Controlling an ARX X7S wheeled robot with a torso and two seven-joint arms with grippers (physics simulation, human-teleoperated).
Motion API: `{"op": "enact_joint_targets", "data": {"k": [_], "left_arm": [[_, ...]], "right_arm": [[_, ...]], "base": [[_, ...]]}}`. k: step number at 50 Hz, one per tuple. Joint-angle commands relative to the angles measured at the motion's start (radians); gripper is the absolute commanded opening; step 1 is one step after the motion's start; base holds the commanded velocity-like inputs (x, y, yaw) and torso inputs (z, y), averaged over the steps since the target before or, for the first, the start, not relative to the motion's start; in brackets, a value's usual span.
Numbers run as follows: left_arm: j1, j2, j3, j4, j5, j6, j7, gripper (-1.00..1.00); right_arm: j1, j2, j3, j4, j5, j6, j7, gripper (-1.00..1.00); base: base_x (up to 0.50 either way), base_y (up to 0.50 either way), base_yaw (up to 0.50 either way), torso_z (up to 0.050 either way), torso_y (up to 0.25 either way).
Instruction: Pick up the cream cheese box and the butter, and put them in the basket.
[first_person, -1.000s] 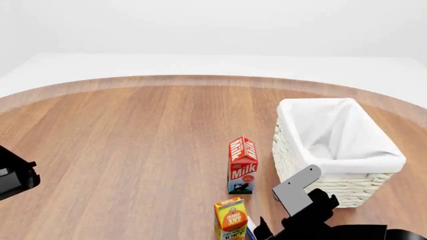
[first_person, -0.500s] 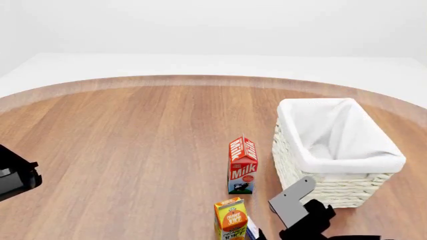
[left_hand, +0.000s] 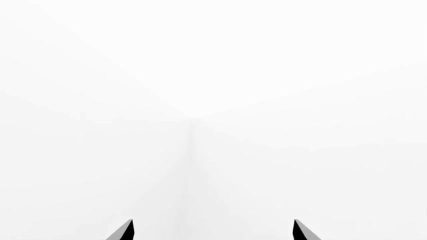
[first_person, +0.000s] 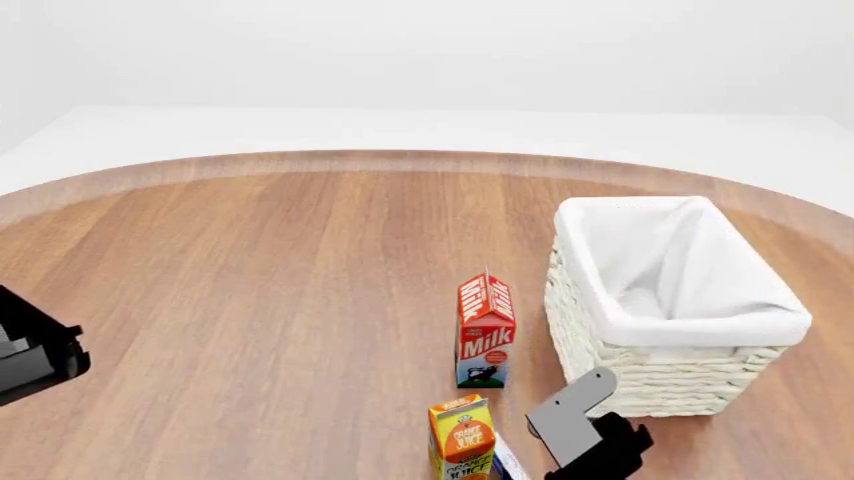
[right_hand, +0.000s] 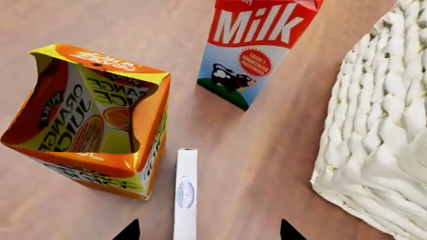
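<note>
The cream cheese box (right_hand: 185, 192) stands on its thin edge on the wood, a narrow white strip with a round blue logo, right beside the orange juice carton (right_hand: 93, 120). My right gripper (right_hand: 208, 232) is open, with the box's near end between its dark fingertips (right_hand: 130, 232) and not touched by them. In the head view only a sliver of the cream cheese box (first_person: 506, 462) shows by my right arm (first_person: 583, 437). The white wicker basket (first_person: 694, 325) stands at the right. My left gripper (left_hand: 212, 231) is open and faces blank white. The butter is out of view.
A red-and-white milk carton (first_person: 485, 330) stands upright just left of the basket, with the orange juice carton (first_person: 462, 438) in front of it. The basket's woven wall (right_hand: 380, 140) is close beside my right gripper. My left arm (first_person: 34, 350) hangs at the table's left edge.
My right arm has drawn back and down toward the view's bottom edge, behind the cream cheese box. The left arm has barely shifted.
</note>
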Motion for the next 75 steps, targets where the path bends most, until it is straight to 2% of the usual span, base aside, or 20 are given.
{"op": "enact_joint_targets", "data": {"k": [1,75], "left_arm": [[0.001,0.014,-0.015,-0.008,0.015,0.007,0.014,1.0],[0.004,-0.002,0.009,-0.027,0.021,0.019,-0.003,1.0]], "right_arm": [[-0.036,-0.021,0.006,0.036,-0.042,-0.045,-0.036,1.0],[-0.081,-0.055,-0.045,0.196,-0.154,-0.192,-0.11,1.0]], "base": [[0.0,0.0,0.0,0.0,0.0],[0.0,0.0,0.0,0.0,0.0]]}}
